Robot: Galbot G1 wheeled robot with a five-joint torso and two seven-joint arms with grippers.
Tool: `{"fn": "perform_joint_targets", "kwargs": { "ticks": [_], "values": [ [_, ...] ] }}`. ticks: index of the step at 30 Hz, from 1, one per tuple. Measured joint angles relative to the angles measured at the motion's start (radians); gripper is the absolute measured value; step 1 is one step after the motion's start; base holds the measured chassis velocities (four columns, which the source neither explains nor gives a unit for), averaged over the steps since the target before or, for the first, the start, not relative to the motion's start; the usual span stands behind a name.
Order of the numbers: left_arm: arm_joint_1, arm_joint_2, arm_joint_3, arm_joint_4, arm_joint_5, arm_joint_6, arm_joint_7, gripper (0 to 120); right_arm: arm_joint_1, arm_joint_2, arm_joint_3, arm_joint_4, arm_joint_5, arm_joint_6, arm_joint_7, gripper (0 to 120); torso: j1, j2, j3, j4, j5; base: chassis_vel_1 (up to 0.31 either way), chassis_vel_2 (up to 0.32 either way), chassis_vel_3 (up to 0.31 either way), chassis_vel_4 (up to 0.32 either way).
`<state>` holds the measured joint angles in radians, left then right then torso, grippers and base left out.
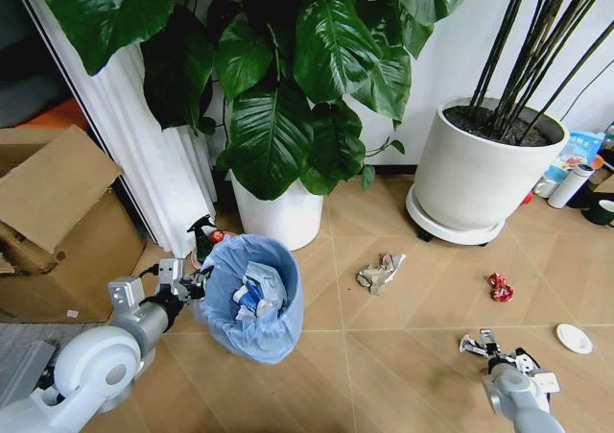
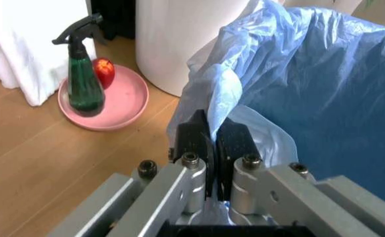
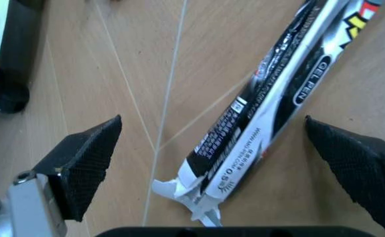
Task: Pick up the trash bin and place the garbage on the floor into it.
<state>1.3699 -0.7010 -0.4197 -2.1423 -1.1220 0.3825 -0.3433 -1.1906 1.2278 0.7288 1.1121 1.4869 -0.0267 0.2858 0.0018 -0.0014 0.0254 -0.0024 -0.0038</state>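
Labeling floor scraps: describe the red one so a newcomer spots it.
Start at the big white plant pot on the right. On the floor in front lies a small crinkled red wrapper, the one red scrap, between grey-white crumpled paper and a white disc.

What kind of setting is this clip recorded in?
Probably an indoor room corner, a home or office lounge: chevron wood-look floor, large potted plants in white pots against a white wall, a white curtain, and a cardboard box beside it.
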Motion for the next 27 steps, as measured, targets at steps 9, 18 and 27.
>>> {"fn": "perform_joint_targets", "kwargs": {
  "ticks": [9,18,27],
  "values": [
    [-0.002,-0.003,-0.001,0.002,0.0,0.0,-0.001,0,0.01,0.005,0.005,-0.008,0.016,-0.006,0.033,73,0.0,0.0,0.0,0.0,-0.0006,0.0,0.0,0.0,0.0],
    [-0.003,-0.008,0.003,0.002,0.002,0.0,-0.002,0,0.009,0.021,0.03,0.01,0.047,-0.035,0.118,41,0.0,0.0,0.0,-0.0003,-0.0005,0.0,0.0,0.0,0.0],
    [0.003,-0.007,0.002,-0.003,0.003,0.0,-0.002,0,0.009,0.028,0.047,-0.002,0.063,-0.046,0.13,8,0.0,0.0,0.0,-0.0002,0.0006,0.0,0.0,0.0,0.0]
  ]
}}
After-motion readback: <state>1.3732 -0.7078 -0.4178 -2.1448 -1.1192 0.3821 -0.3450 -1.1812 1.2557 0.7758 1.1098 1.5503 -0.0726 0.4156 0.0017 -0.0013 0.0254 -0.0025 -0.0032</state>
